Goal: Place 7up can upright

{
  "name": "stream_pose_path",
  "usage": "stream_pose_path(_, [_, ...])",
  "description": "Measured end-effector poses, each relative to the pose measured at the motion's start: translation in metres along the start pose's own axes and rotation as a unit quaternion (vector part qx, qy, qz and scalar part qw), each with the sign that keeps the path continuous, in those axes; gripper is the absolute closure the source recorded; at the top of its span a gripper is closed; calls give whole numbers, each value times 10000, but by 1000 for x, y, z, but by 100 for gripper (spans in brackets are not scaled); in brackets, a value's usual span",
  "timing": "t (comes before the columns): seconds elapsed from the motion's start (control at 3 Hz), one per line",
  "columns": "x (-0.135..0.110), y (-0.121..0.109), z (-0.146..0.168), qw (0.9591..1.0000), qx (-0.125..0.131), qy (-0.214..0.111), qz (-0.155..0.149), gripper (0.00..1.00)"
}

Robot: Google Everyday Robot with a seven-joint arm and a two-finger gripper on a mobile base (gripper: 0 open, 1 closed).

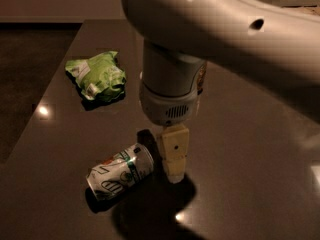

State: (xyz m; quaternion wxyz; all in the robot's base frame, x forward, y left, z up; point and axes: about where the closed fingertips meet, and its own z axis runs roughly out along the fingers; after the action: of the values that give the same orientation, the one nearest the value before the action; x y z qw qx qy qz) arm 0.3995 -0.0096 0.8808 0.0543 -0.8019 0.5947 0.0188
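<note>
One 7up can [120,172], one bag [97,77], one gripper [174,173] (alongside).

7up can [120,171] sideways on table [250,184], tool [174,175] just right, perhaps touching; snack bag [97,76] behind.

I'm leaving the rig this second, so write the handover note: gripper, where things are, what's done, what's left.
Gripper: low over the table, pointing down, close beside the can's far end, not on it.
7up can: lying on its side near the table's front edge.
Snack bag: further back on the left, well apart from the can.
Done: gripper brought next to the can, nothing more.
Left: grasp the can, stand it upright on the table, let go.
</note>
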Motion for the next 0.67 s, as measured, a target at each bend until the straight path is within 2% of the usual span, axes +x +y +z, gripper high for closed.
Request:
stream_pose_path(0.33, [-28, 15, 22, 9993, -164, -65, -334, 0])
stream_pose_path(0.67, [-52, 18, 37, 9980, -220, -70, -586, 0])
